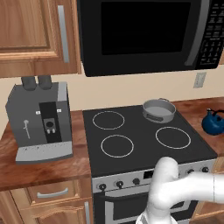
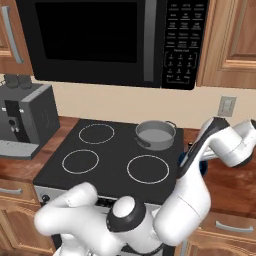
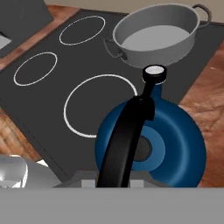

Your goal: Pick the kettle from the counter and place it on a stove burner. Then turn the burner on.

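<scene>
Reddish-brown counter [image 1: 39,166] flanks a black cooktop [image 1: 140,127]. Right of it, by the counter's front edge, stands the blue kettle [image 3: 151,144], its black handle just below the narrow claw [image 3: 114,183].

The kettle [image 1: 214,123] stands on the counter [image 1: 43,168] to the right of the cooktop [image 1: 144,151], beside its right edge. A pot [image 1: 159,110] sits on the cooktop's back right ring, behind the stove burner [image 1: 173,137]. A coffee machine [image 1: 40,120] stands on the counter left of the cooktop, below a wooden cabinet.
</scene>
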Robot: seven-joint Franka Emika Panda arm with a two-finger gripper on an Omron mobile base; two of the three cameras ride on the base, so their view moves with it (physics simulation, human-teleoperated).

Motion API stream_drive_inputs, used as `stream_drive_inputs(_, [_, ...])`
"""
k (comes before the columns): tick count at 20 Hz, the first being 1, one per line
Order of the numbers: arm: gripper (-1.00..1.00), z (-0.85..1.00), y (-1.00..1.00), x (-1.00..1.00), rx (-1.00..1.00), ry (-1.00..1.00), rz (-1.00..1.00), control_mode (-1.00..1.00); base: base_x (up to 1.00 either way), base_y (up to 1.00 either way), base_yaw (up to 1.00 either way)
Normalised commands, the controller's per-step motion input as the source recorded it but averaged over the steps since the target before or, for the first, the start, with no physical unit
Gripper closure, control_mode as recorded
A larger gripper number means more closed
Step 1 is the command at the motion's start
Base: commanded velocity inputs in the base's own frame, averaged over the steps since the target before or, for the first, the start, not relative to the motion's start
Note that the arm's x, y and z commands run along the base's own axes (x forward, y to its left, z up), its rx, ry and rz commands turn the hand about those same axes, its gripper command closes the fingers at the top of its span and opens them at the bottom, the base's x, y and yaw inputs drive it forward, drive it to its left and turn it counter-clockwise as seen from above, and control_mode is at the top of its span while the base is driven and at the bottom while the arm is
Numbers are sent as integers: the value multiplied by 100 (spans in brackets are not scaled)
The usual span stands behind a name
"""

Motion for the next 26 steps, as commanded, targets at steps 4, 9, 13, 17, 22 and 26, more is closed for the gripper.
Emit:
stream_drive_inputs(4, [100, 23, 100, -23, 0, -3, 9, -100, 0, 0, 0])
stream_drive_inputs(9, [100, 24, 100, -16, 0, -3, 1, -100, 0, 0, 0])
stream_drive_inputs(13, [100, 2, 72, -6, -2, 0, 0, -100, 0, 0, 0])
stream_drive_inputs(17, [100, 0, 15, 0, -1, 0, -6, -100, 0, 0, 0])
stream_drive_inputs(22, [100, 0, 29, 0, -10, 1, -9, -100, 0, 0, 0])
stream_drive_inputs(26, [100, 1, 44, 6, -14, 12, -12, -100, 0, 0, 0])
